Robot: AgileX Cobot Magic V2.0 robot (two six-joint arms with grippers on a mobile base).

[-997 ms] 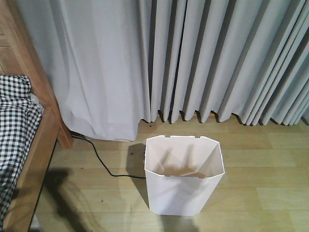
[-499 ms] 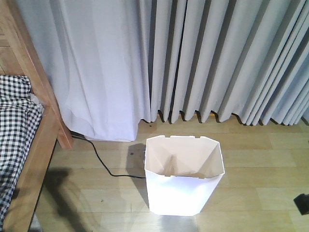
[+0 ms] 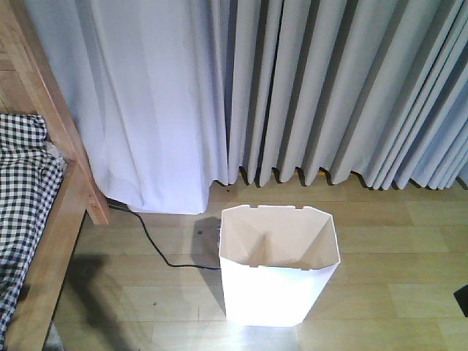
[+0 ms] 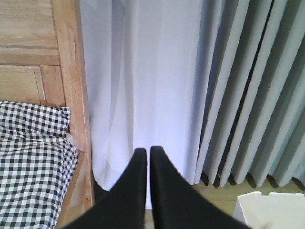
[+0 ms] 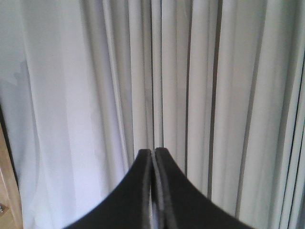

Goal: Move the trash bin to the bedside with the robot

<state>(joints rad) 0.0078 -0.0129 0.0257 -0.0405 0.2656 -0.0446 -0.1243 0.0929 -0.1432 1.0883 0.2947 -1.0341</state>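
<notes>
Both grippers were pressed shut and empty: the left gripper [image 4: 148,151] faced the curtain [image 4: 157,81] with the bed [image 4: 33,157] to its left, and the right gripper [image 5: 153,152] faced only curtain. The bin [image 3: 279,265] stood upright on the floor [image 3: 395,248], well right of the bed, low and right of the left gripper, probably the nearer arm.

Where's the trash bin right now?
In the front view the trash bin stands upright on the wooden floor at lower centre, just before the grey curtains, right of the bed.
</notes>
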